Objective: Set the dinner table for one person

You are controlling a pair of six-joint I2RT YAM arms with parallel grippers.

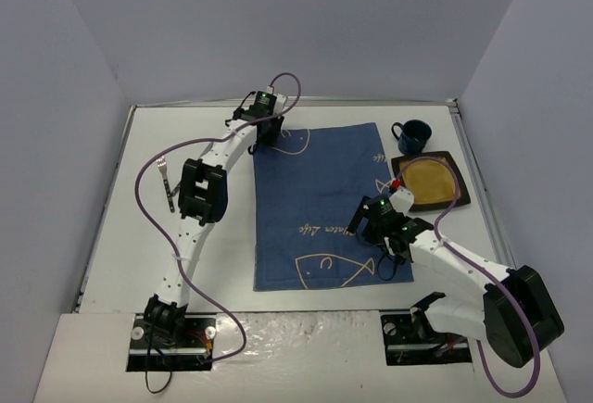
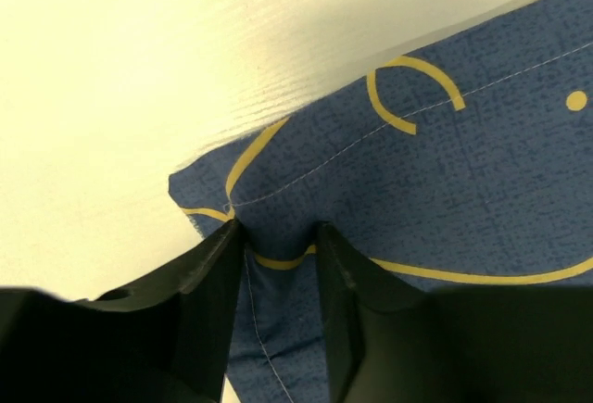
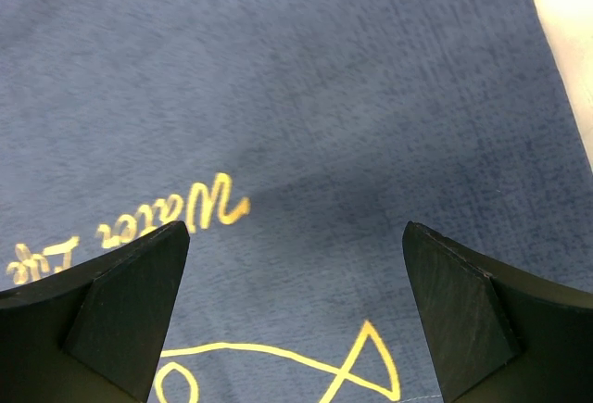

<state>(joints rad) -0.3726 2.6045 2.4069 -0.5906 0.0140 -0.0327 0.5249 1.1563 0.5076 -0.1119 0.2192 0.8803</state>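
Evidently, a fold at the far corner of the blue cloth (image 1: 315,199) is pinched in the left claw (image 2: 278,232), probably so that it can be tugged flat as a placemat, while the right claw (image 3: 296,236) is held spread wide and empty above its near right part. Everything is carried by the white table (image 1: 120,227), on which one cloth, one fork (image 1: 167,185), one mug (image 1: 412,132) and one square plate (image 1: 431,181) are counted.

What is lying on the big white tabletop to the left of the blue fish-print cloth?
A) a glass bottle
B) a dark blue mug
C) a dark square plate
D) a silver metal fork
D: in the overhead view, the silver metal fork lies on the white tabletop, just left of the blue fish-print cloth.
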